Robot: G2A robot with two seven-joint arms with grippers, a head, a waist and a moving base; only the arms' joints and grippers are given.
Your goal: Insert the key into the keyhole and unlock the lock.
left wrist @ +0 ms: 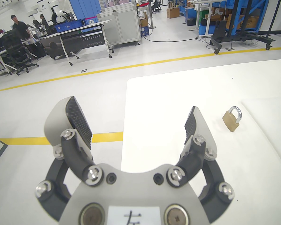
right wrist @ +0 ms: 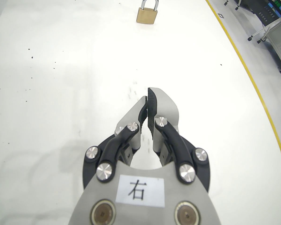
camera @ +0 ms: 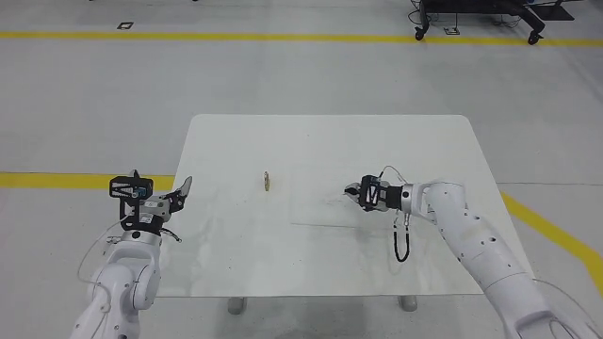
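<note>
A table [camera: 330,264] bears a lock [camera: 268,182], standing upright, left of the table's middle. The left gripper [left wrist: 134,111] hangs at the table's left edge, half over the floor, well left of the lock. The right gripper [camera: 347,191] hangs over the table right of the lock, a little nearer, not touching it. The lock sits between the two grippers.

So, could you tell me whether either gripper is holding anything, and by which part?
Nothing that I can see: the left gripper is open and empty, the right gripper is shut pad against pad, and the padlock stands free.
</note>
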